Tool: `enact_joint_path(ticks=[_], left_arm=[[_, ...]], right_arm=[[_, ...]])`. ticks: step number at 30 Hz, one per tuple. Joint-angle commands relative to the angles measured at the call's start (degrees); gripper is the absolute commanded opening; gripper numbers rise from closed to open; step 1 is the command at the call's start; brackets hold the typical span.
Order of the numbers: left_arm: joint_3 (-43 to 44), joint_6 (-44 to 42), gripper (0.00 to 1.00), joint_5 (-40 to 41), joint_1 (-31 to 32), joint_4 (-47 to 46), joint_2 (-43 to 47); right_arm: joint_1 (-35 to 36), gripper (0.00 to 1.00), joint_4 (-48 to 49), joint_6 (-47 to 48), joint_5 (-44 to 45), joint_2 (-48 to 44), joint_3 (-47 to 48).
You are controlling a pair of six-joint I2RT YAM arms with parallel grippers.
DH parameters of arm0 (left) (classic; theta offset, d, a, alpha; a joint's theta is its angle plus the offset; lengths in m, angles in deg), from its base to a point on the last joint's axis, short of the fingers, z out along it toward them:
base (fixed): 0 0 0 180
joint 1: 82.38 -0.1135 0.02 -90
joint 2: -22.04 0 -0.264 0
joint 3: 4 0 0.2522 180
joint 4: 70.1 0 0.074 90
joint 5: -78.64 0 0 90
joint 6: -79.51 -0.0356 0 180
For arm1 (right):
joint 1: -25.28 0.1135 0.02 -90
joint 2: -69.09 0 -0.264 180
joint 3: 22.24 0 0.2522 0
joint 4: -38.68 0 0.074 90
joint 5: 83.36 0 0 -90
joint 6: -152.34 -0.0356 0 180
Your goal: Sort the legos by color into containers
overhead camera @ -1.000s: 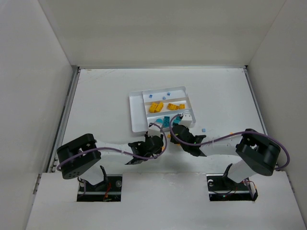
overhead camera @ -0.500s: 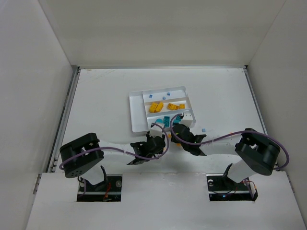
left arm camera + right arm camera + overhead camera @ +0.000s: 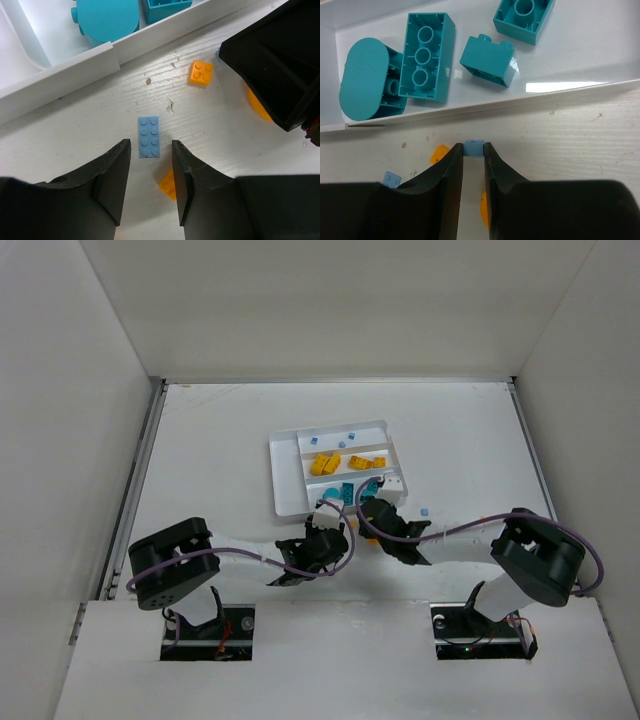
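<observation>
The white tray (image 3: pixel 273 478) lies mid-table with yellow legos (image 3: pixel 323 463) in its middle section and teal legos (image 3: pixel 427 57) in the near one. My left gripper (image 3: pixel 150 162) is open just short of the tray's near wall (image 3: pixel 75 67). A flat light blue plate (image 3: pixel 149 136) lies on the table just ahead of its tips, and a small orange piece (image 3: pixel 167 184) lies between its jaws. My right gripper (image 3: pixel 473 151) is shut on a tiny light blue brick (image 3: pixel 474 147), low over the table beside the tray wall (image 3: pixel 530 100). The two grippers (image 3: pixel 330 528) (image 3: pixel 368 510) are close together.
An orange square brick (image 3: pixel 201 73) and an orange rounded piece (image 3: pixel 256 106) lie on the table by the right gripper's black body (image 3: pixel 275 60). Another orange piece (image 3: pixel 439 153) and a light blue piece (image 3: pixel 392 178) lie left of the right fingers. A loose light blue brick (image 3: pixel 425 510) sits right of the tray.
My left gripper has hardly moved. My right gripper has hardly moved.
</observation>
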Motion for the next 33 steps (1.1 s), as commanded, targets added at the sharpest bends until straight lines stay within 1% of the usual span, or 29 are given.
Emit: enact_joint_path(ticks=[1,4,6,14,19,24,26,28,33], left_arm=[[-0.37,-0.3,0.37,0.69,0.24,3.51,-0.91],[-0.11,0.06,0.35,0.17,0.06,3.07,-2.67],[-0.02,0.06,0.29,-0.8,-0.02,2.37,-3.72],[-0.11,0.58,0.18,-2.21,-0.11,2.72,-3.46],[-0.11,0.58,0.14,-1.24,0.24,3.95,-0.48],[-0.37,0.67,0.13,-1.15,-0.72,5.44,6.63],[-0.46,0.85,0.13,-1.5,-1.51,6.06,9.44],[-0.55,0.93,0.13,-1.68,-2.3,6.59,11.73],[-0.11,0.59,0.13,-1.85,-4.85,6.33,15.34]], right_arm=[[-0.1,0.25,1.78,-0.31,0.8,-2.54,-0.82],[-0.1,0.25,1.17,-0.22,1.85,-5.69,-1.79],[0.07,0.25,0.73,-0.13,2.2,-7.89,-2.49],[0.08,0.26,-1.29,-0.04,2.47,-16.33,-4.6],[-0.28,0.26,-2.0,0.57,2.2,-19.67,-5.13],[-1.94,0.26,-2.09,2.68,1.15,-23.02,-3.47],[-3.52,0.26,-1.39,3.99,-0.42,-22.67,-1.8],[-5.98,0.26,-0.07,5.05,-2.97,-20.22,0.57],[-14.58,0.26,6.69,9.35,-10.26,-7.93,10.93]])
